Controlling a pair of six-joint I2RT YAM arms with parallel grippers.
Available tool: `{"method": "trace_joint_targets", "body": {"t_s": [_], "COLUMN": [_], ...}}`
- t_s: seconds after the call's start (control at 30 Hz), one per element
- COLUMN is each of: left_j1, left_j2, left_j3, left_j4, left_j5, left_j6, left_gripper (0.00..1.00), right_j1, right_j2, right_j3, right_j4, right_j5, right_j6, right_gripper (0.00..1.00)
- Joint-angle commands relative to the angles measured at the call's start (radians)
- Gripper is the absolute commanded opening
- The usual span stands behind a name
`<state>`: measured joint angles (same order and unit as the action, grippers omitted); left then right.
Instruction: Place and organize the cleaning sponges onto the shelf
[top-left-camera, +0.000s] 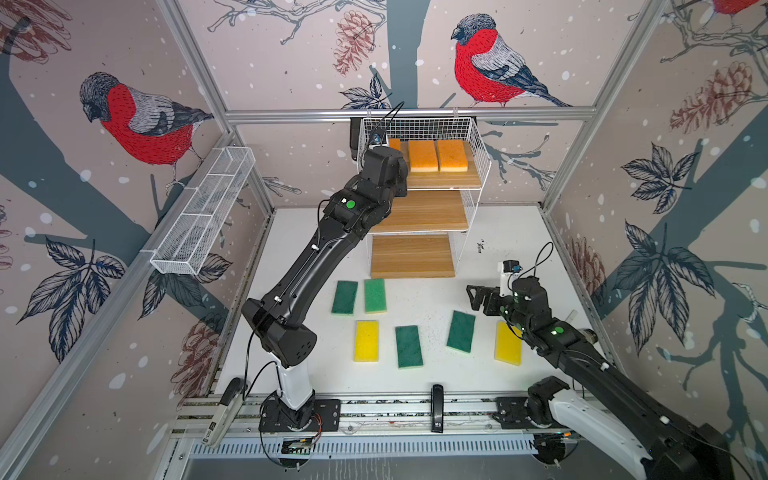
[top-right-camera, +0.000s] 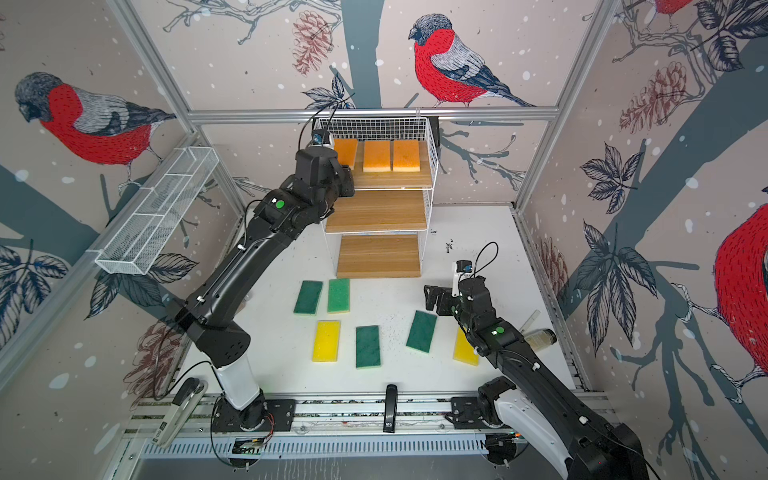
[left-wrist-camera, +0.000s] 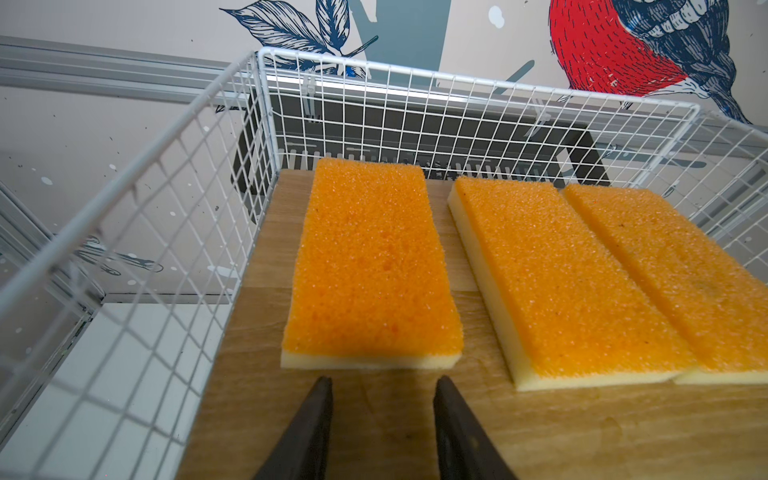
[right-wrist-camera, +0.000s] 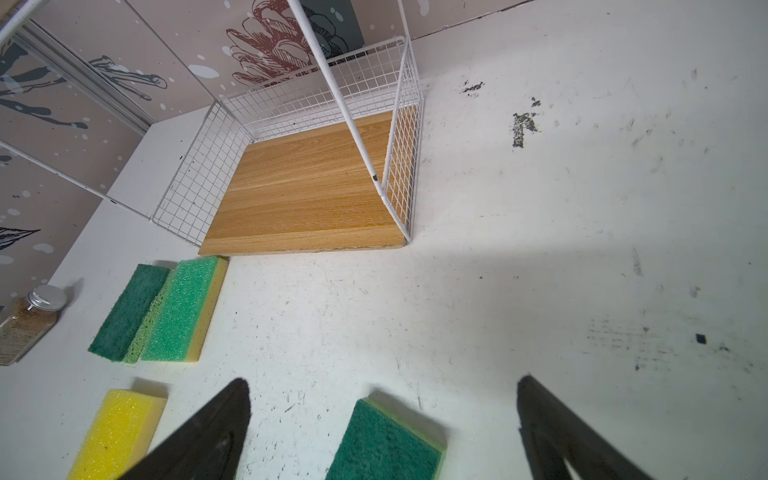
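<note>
Atop the far shelf (top-left-camera: 419, 214) we row orange sponges (left-wrist-camera: 374, 266) by colour, left gripper (left-wrist-camera: 384, 380) parted and empty, right gripper (right-wrist-camera: 384, 379) wide open.

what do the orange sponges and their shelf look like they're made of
Orange sponges: soft foam, apparently; a coarse, porous orange top bonded to a smooth pale yellow layer.
Shelf boards: wood or wood-look laminate, matte, with straight grain lines.
Shelf walls: thin metal wire, probably, white-coated, in a square grid.

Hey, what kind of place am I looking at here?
Probably a robot lab cell, not a home: two arms bolted to a rail, aluminium-framed walls with bird wallpaper, a staged shelf and sponges.
</note>
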<state>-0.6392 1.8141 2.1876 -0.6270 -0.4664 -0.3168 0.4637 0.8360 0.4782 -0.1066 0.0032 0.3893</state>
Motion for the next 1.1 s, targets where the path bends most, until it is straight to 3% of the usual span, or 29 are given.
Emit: {"method": "trace_joint_targets", "body": {"t_s": [0.0, 0.83, 1.07], "left_j1": [0.001, 0.001, 0.001], "left_j2": [-0.006, -0.014, -0.083], "left_j3": [-0.012, -0.03, -0.077], "left_j4": [-0.005, 0.024, 0.065], "left_j5": [0.046, 0.129, 0.19], "left_j6": [-0.009, 0.025, 0.056], "left_gripper": [0.42, 0.4, 0.4], "right_j1": [-0.001, 0.0, -0.001], "right_j2": [-0.002, -0.008, -0.014], "right_j3": [0.0, -0.005, -0.004], "right_j4": [0.024, 0.019, 0.019], "right_j5": [0.008, 0.012, 0.014], "right_j6": [-0.008, -0.006, -0.006], "right_gripper": [1.0, 0.99, 0.99]}}
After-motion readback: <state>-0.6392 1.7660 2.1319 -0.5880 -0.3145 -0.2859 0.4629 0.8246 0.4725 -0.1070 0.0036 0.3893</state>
